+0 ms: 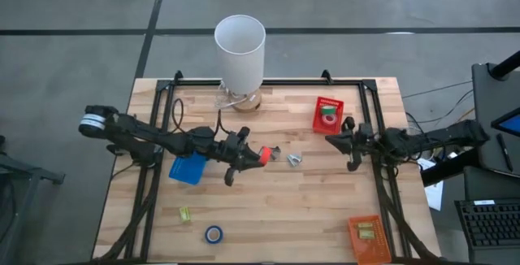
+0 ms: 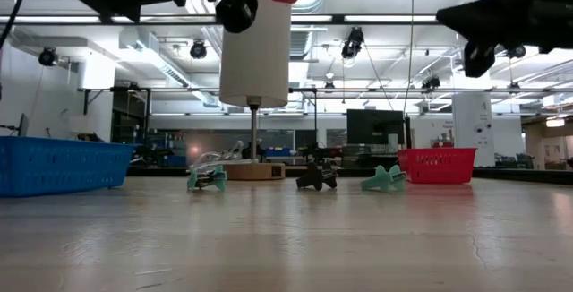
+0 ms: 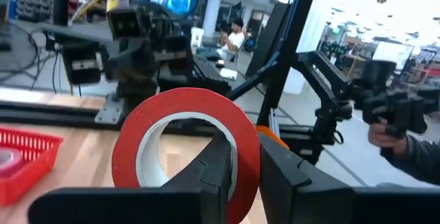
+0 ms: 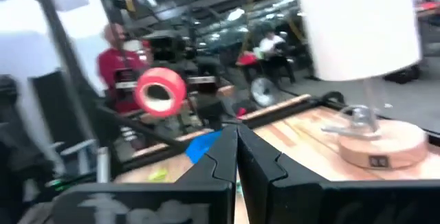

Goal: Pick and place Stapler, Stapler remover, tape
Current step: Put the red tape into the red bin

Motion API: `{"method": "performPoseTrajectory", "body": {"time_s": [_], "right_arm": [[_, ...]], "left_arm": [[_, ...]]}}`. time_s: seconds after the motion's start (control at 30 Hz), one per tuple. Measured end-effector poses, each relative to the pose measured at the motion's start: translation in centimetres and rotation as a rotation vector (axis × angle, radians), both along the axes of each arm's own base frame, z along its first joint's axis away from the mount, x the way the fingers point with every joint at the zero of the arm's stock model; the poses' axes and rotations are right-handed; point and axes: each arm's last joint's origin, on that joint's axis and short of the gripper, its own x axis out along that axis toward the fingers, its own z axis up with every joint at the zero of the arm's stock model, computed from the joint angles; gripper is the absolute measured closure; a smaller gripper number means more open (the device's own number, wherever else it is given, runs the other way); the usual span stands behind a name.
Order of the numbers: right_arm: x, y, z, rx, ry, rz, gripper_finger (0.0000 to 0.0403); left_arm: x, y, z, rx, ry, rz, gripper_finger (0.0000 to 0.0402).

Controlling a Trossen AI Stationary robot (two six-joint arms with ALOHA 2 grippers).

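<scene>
Above the table, my left gripper pinches the red tape roll in the air well to the right of the blue bin, while my right gripper, fingers pressed together, hovers near the red basket holding another roll.

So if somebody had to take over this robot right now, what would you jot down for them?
Left gripper: shut on the red tape, held up over mid-table.
Right gripper: fingers shut, empty, hovering by the red bin.
Done: one tape roll lies in the red bin.
Left: blue tape at the near edge, small tools mid-table.
Blue bin and orange bin also out.
</scene>
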Motion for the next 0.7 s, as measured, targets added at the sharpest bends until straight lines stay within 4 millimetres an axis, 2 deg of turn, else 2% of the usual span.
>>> {"method": "performPoseTrajectory", "body": {"time_s": [0.23,0.4,0.53,0.7], "right_arm": [[2.0,0.3,1.3,-0.006,-0.023,0.009,0.0394],[5.2,1.0,2.6,-0.099,0.073,0.009,0.0386],[8.7,1.5,3.7,-0.154,0.138,0.006,0.0355],[12.9,2.2,4.9,-0.234,0.174,0.000,0.0290]], "left_arm": [[0.5,0.4,-0.1,0.029,-0.025,0.039,0.0345],[0.5,0.7,0.4,0.038,-0.078,0.054,0.0341],[0.5,0.7,0.5,0.034,-0.093,0.049,0.0339],[0.4,0.7,0.5,0.027,-0.089,0.049,0.0338]]}}
